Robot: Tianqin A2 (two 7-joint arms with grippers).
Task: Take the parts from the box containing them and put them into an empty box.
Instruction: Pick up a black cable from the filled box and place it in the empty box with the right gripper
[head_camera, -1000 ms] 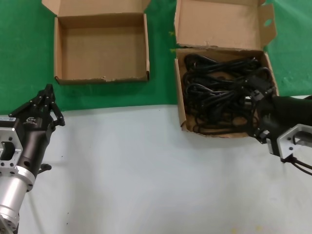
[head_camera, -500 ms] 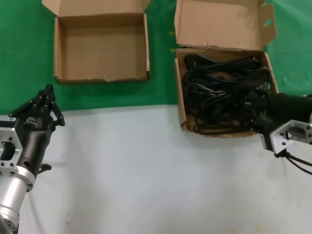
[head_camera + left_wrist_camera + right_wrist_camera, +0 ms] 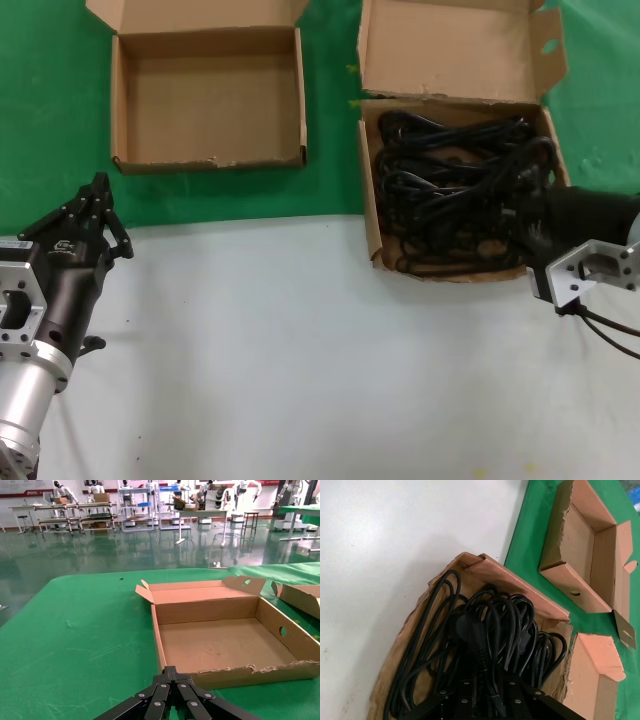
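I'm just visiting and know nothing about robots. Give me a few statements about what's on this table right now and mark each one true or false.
1. The black power cords lie piled in the box with the oval cut-out in its flap. True.
2. The other cardboard box already holds one cord. False: nothing lies in it.
3. The right gripper is at the cord box, over the pile. True.
4. The left gripper hangs inside the bare box. False: it sits back from that box, over the edge of the green mat, fingers closed on nothing.
5. Both boxes rest on the green mat. False: the cord box's near end reaches onto the white tabletop.
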